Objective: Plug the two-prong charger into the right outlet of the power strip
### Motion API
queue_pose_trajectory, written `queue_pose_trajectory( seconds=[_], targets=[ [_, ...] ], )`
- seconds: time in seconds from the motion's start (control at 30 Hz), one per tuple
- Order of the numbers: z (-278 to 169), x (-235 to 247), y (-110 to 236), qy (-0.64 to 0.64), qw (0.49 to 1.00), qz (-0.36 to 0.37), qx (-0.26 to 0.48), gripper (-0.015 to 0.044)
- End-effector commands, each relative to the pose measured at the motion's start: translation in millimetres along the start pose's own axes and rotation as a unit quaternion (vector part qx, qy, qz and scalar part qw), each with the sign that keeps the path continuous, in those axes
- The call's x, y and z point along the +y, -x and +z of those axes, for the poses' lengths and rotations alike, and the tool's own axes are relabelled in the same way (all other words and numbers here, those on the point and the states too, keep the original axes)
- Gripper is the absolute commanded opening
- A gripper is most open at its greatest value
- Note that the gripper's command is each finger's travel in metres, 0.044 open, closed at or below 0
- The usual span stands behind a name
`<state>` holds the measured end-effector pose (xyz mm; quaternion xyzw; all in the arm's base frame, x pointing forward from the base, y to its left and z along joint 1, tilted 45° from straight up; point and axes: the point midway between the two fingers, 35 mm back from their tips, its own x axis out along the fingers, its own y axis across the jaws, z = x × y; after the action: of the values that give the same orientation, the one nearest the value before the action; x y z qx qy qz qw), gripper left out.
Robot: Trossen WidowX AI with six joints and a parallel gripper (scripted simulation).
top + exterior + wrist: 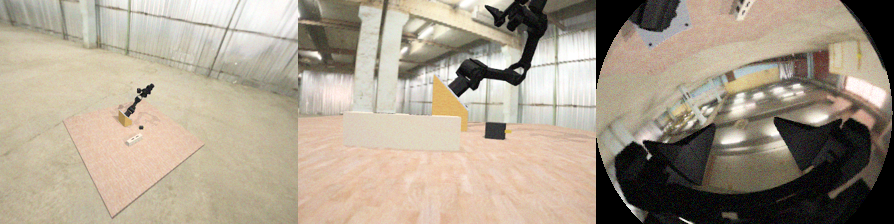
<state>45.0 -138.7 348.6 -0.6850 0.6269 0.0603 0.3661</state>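
The black two-prong charger (141,126) (495,130) lies on the wooden board (116,172) (496,185), its yellow prongs (508,131) pointing sideways. My gripper (139,90) (496,14) (745,123) is open and empty. It is raised high in the air, well above the charger and the strip, and looks out toward the hall. The charger is not in the wrist view.
The arm is mounted on a yellow wedge block (124,118) (447,101) behind the power strip; its sloped face shows in the wrist view (659,12). The board lies on a concrete floor (232,172), with metal walls (198,36) far behind.
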Motion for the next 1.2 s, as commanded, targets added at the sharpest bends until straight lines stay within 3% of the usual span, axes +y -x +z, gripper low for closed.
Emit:
queue_pose_trajectory(
  seconds=[0.0,0.6,1.17],
  targets=[
    [18.0,-16.5,-19.5,-0.011,0.998,-0.013,-0.052,0.0440],
    [125.7,-71.3,-74.4,-0.068,0.954,-0.017,-0.293,0.0440],
    [245.9,-81.6,-79.5,-0.114,0.857,0.080,-0.497,0.0440]
  ],
)
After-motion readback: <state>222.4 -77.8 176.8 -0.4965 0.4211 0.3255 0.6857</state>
